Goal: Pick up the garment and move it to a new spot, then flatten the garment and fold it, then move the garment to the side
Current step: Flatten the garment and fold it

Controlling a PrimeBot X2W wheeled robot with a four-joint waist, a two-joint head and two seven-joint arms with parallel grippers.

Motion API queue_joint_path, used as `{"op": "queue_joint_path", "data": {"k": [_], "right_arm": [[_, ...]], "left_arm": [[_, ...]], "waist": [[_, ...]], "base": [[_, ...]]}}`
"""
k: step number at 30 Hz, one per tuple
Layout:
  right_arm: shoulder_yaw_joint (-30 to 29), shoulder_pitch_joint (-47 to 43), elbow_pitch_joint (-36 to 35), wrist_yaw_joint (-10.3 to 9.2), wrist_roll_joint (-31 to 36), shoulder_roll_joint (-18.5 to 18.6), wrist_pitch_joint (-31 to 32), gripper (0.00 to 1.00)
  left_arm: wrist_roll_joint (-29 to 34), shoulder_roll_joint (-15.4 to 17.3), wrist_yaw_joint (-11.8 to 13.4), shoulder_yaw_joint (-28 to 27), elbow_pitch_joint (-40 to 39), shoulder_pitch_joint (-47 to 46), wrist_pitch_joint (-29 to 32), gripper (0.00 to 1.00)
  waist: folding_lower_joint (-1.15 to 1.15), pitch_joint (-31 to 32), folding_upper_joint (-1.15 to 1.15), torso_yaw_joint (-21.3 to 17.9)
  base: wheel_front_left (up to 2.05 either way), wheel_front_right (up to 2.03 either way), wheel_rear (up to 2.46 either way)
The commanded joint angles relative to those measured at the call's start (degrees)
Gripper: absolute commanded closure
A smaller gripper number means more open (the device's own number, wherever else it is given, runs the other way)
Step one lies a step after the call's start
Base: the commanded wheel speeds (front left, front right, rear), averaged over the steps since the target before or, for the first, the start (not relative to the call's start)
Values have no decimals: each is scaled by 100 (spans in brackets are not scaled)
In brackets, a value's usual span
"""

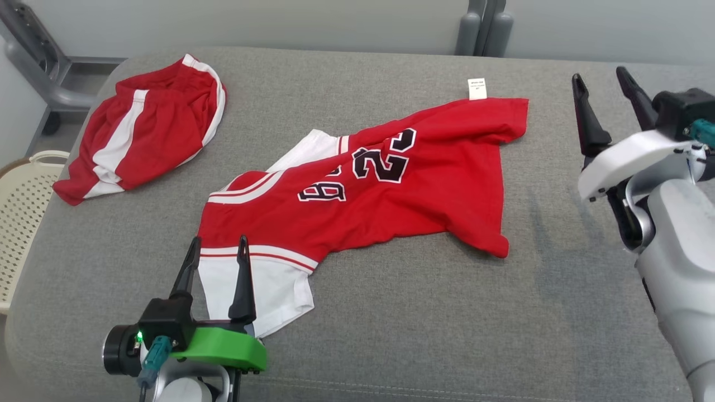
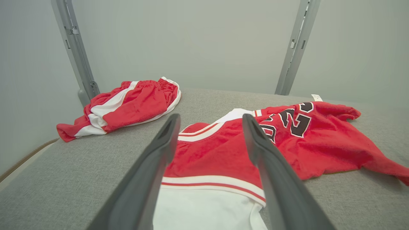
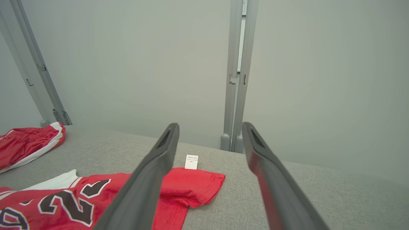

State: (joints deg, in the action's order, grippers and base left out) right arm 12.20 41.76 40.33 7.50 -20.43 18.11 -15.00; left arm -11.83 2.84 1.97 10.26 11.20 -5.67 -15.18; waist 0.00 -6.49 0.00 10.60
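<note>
Basket: a cream perforated laundry basket [image 1: 22, 212] stands beside the table's left edge.
Shorts: red shorts with white stripes [image 1: 145, 128] lie crumpled on the far left of the grey padded table [image 1: 391, 335].
Left gripper: the left gripper [image 1: 219, 240] has its fingers spread with nothing held. It is over the jersey's white near-left end, clear of the cloth.
Jersey: the red basketball jersey [image 1: 391, 206] lies rumpled across the table's middle, slanting from near left to far right. Its black, white-edged numbers face up, and it lies well apart from the shorts.
Tag: a small white tag [image 1: 477, 88] lies on the table at the jersey's far right corner.
Right gripper: the right gripper [image 1: 600, 75] has its fingers wide apart and empty. It is to the right of the jersey, clear of it.
</note>
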Motion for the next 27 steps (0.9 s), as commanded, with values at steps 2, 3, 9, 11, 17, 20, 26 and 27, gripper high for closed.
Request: {"op": "queue_joint_path", "data": {"k": [2,3,9,11,17,20,26,27], "right_arm": [[-150,-342,-241,-2,82,-84,-20,0],[-225,-501,-373,-2,119,-137,-20,0],[-681,-1418,-1082,-2,285,-484,-17,0],[-779,-1698,-1291,-1,364,-611,-17,0],[-1009,-2401,-1784,-1,600,-918,-17,0],[-1118,-2690,-1993,-2,687,-1050,-17,0],[-1238,-3181,-2300,-2,907,-1273,-18,0],[-1246,-3246,-2348,-1,940,-1304,-17,0]], "left_arm": [[59,10,-25,-91,-46,110,-1,0],[88,10,-27,-134,-63,144,-1,0],[172,10,-50,-396,-110,321,-1,0],[201,11,-55,-466,-120,362,-1,0],[303,11,-70,-635,-156,548,0,0],[345,11,-86,-729,-177,638,0,0],[417,11,-48,-896,-246,800,0,0],[439,12,-41,-928,-261,816,0,0]], "waist": [[0,144,0,-113],[0,175,0,-138],[0,315,0,-271],[0,370,0,-320],[0,548,0,-447],[0,638,0,-519],[0,757,0,-649],[0,769,0,-667]], "base": [[0,0,0],[0,0,0],[0,0,0],[0,0,0],[0,0,0],[0,0,0],[0,0,0],[0,0,0]]}}
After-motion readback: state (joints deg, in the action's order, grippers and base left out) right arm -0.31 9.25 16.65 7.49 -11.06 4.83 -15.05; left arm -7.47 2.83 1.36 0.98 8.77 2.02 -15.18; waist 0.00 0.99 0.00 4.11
